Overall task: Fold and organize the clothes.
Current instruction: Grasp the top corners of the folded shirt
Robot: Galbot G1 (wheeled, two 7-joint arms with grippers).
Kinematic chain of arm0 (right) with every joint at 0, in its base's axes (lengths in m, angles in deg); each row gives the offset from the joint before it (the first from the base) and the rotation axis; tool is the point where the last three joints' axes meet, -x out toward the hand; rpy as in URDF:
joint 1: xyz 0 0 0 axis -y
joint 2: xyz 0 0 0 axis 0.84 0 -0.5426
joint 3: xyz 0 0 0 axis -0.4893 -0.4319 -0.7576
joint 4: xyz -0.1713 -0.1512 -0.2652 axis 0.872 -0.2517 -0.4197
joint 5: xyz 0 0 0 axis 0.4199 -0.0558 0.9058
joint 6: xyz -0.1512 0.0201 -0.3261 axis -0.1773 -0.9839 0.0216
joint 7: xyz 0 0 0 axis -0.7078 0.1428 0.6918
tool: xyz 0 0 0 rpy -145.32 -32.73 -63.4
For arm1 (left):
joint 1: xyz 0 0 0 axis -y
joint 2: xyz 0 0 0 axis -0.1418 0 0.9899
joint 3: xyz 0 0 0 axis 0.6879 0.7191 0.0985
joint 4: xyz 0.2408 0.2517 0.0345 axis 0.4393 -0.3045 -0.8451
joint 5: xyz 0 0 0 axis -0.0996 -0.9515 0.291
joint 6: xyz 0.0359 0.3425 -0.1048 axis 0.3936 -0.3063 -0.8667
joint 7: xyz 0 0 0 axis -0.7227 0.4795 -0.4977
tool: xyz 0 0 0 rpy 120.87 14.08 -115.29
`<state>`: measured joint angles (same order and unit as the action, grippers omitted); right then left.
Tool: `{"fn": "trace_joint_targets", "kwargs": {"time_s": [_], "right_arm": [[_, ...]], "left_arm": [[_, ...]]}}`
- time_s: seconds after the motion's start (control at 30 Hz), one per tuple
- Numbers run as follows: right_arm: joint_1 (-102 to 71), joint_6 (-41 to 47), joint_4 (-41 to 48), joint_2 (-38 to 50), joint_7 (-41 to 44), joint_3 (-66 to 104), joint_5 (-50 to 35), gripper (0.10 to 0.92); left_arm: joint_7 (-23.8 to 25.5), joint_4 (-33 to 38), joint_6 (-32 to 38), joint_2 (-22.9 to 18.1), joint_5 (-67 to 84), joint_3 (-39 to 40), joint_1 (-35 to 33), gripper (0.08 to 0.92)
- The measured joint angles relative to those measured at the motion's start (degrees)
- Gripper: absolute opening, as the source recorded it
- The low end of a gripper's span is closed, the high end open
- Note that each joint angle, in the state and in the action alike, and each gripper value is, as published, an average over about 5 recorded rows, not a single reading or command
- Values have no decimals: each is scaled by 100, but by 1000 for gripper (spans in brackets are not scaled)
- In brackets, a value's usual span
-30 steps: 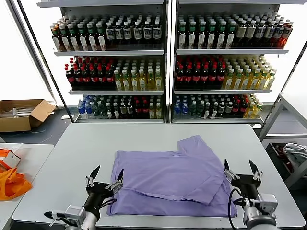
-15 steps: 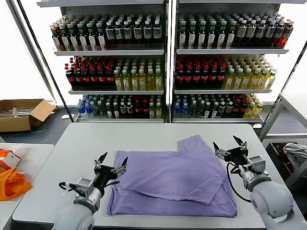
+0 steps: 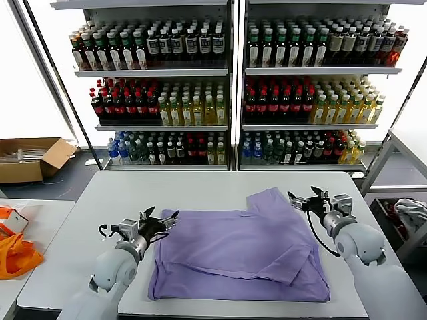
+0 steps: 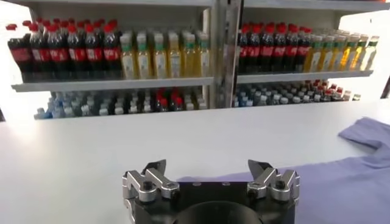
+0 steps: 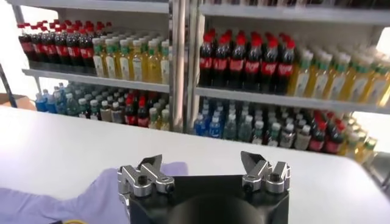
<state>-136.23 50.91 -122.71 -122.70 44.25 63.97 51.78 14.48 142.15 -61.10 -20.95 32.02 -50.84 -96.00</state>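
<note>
Shirt position: I see the lavender T-shirt [image 3: 240, 250] lying flat near the middle of the grey table [image 3: 200, 190], already partly folded, one sleeve flap sticking up toward the shelves [image 3: 230, 87].
Left gripper [image 3: 159, 220]: wide open, holding nothing, at the shirt's far-left corner.
Right gripper [image 3: 308, 200]: wide open, empty, just beside the raised sleeve.
Risk: I could pinch only the top layer (there are two stacked), so the fold drags skewed.
Long axis: runs left to right across the table; collar end I cannot tell.
</note>
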Motion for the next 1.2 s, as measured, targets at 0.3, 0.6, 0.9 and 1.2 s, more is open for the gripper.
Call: {"fn": "trace_joint_targets", "kwargs": {"time_s": [0.3, 0.6, 0.9, 1.2], "right_arm": [[558, 53, 717, -324, -119, -349, -56, 823], [886, 72, 1185, -589, -177, -510, -14, 823], [1110, 63, 1606, -857, -223, -560, 97, 823], [1227, 54, 1911, -1022, -240, -640, 245, 823]], "left_arm": [[7, -469, -63, 78, 256, 110, 373, 823], [61, -632, -89, -4, 336, 252, 475, 823], [63, -823, -94, -75, 374, 292, 542, 822], [65, -936, -98, -155, 400, 291, 545, 822]]}}
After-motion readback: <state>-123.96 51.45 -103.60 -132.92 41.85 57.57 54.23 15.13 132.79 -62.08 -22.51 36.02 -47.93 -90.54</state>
